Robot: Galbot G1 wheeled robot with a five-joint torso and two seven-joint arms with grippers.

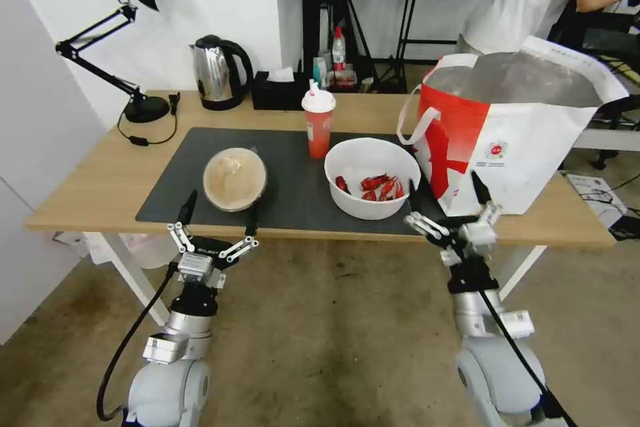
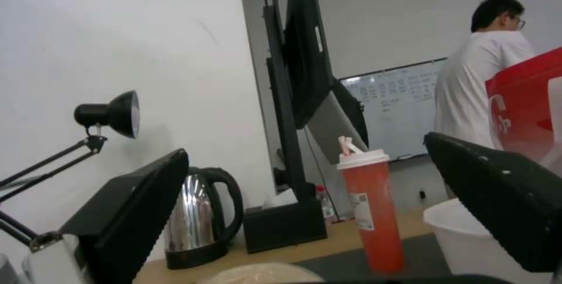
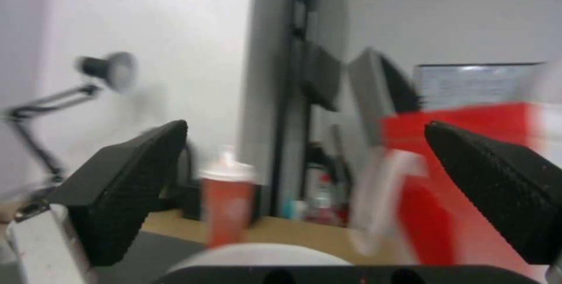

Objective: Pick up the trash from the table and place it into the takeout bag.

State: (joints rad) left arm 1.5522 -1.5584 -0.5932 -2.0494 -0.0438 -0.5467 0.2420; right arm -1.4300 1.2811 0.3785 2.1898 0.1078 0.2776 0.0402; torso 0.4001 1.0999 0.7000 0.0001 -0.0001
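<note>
1. Nearest, the left gripper (image 1: pixel 219 209) hangs at the table's (image 1: pixel 100 187) near edge, fingers spread wide, just before the lidded bowl (image 1: pixel 235 178).
2. Right of it, the right gripper (image 1: pixel 445 203) stands wide open between the white bowl (image 1: pixel 371 177) and the bag (image 1: pixel 513 127).
3. Farther back, the cup (image 1: pixel 319 123) stands upright on the mat (image 1: pixel 293 180).
4. Farthest, a kettle (image 1: pixel 217 72) stands left.

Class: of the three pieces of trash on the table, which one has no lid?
The white bowl holding red crayfish shells: it is open on top, while the red cup and round bowl are both lidded.
</note>
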